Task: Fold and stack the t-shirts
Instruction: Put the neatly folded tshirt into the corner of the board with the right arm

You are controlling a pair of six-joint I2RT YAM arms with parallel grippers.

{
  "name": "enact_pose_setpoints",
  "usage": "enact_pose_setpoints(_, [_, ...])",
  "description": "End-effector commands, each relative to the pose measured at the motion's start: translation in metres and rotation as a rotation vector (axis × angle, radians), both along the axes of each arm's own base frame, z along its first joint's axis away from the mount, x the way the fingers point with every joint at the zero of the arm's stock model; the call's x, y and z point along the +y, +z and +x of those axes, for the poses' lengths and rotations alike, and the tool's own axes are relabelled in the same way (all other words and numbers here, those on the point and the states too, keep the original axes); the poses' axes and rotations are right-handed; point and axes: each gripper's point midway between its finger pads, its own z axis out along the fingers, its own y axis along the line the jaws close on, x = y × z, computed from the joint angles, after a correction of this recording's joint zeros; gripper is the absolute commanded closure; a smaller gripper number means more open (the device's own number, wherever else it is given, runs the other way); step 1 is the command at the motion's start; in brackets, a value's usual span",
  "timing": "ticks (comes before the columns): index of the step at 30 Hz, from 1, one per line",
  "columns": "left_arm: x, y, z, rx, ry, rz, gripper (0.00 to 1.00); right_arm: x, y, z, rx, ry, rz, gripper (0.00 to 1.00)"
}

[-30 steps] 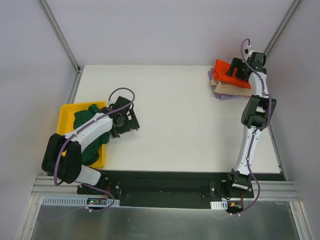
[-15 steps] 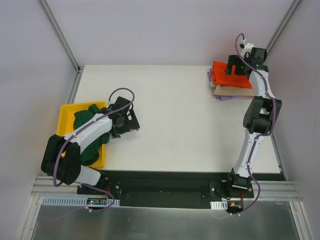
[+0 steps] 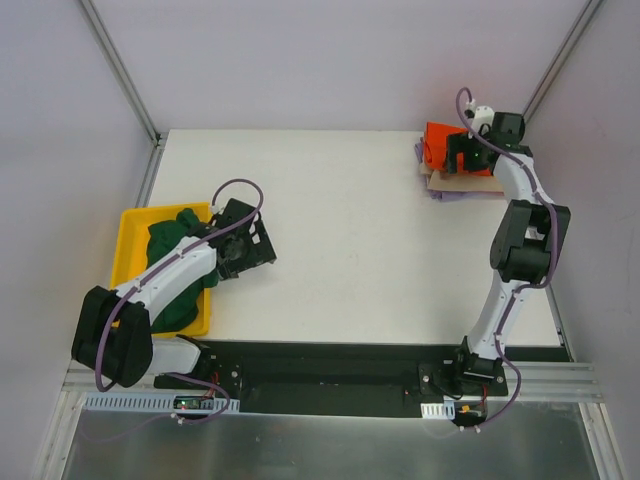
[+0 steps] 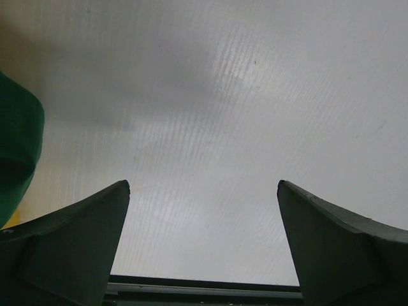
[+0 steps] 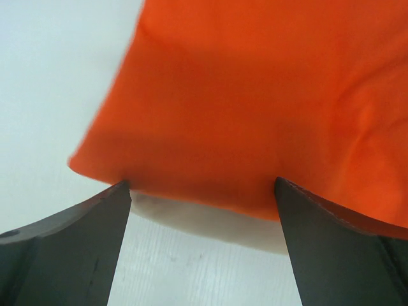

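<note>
Nearest, the left tool [image 3: 250, 245] hangs over bare bench [image 3: 370, 260] just beside the yellow tray [image 3: 128, 232]. Its jaws are spread wide and hold nothing. The green shirt [image 3: 172, 268] lies crumpled in that tray, not yet folded. If the tool grabs it as a bunch, it could lift a wad that will not lie flat, or drag the light tray along.

At the far right corner the orange shirt [image 3: 436, 140] tops a stack over the tan shirt [image 3: 462, 181] and the purple shirt [image 3: 440, 193]. The right tool [image 5: 203, 188] sits low at the orange shirt's edge, jaws fully apart and gripping nothing. If it pulls away low or closes there, a finger could catch that edge and open the fold or slide the stack.
</note>
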Motion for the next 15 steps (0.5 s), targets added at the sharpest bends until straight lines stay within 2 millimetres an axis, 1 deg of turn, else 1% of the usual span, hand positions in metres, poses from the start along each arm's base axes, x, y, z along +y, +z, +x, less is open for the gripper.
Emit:
enact_pose_setpoints(1, [0.005,0.002,-0.004,-0.006,0.008,0.004,0.01,-0.003,-0.053,-0.020,0.116,0.009,-0.154,0.04])
enact_pose_setpoints(2, [0.005,0.001,-0.004,-0.003,0.007,0.004,0.01,-0.005,-0.060,-0.022,0.128,0.003,-0.172,0.04])
enact_pose_setpoints(4, [0.004,0.000,-0.004,0.002,0.004,0.001,0.01,-0.014,-0.067,-0.024,0.147,-0.045,-0.214,0.04])
enact_pose_setpoints(9, [0.003,-0.001,-0.005,0.009,0.010,-0.002,0.01,-0.019,-0.064,-0.024,0.126,-0.075,-0.248,0.04])
enact_pose_setpoints(12, [0.003,0.001,-0.006,0.004,0.004,-0.010,0.01,-0.018,-0.045,-0.024,0.069,-0.096,-0.248,0.04])
enact_pose_setpoints(15, [0.002,0.006,-0.005,-0.015,-0.001,-0.018,0.01,-0.003,-0.004,-0.025,-0.043,-0.081,-0.189,0.04])
